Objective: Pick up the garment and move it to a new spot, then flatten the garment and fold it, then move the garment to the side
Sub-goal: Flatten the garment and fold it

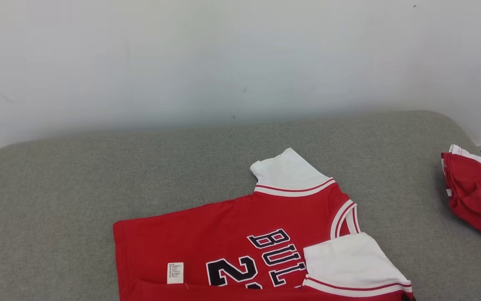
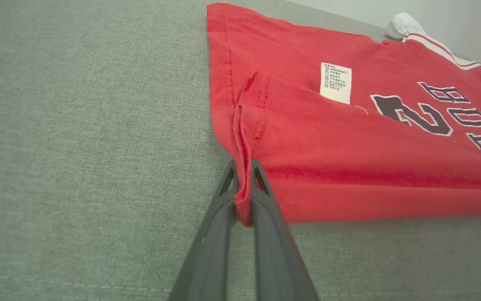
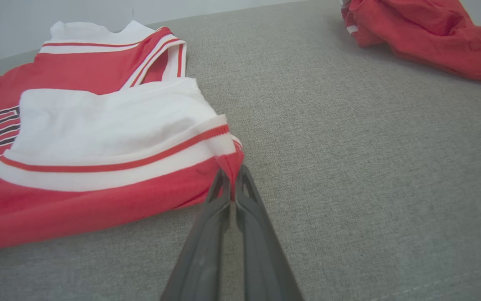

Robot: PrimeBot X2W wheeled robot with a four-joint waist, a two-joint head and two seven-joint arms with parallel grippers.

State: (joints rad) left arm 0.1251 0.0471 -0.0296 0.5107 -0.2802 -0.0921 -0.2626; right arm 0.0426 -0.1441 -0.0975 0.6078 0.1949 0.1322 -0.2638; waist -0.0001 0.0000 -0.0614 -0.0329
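Note:
The garment (image 1: 240, 238) is a red jersey with white sleeves and dark lettering, lying partly folded on the grey cushion. Its near long edge is doubled over toward the lettering. In the left wrist view my left gripper (image 2: 243, 167) is shut on the folded hem corner of the garment (image 2: 349, 159), near its white care label (image 2: 335, 82). In the right wrist view my right gripper (image 3: 231, 173) is shut on the red edge of the garment (image 3: 98, 125) just below the white sleeve (image 3: 110, 121).
A second red garment (image 1: 478, 188) with white trim lies bunched at the right end of the grey cushion (image 1: 77, 200), also seen as a red heap (image 3: 424, 33) beyond my right gripper. A white wall stands behind the cushion.

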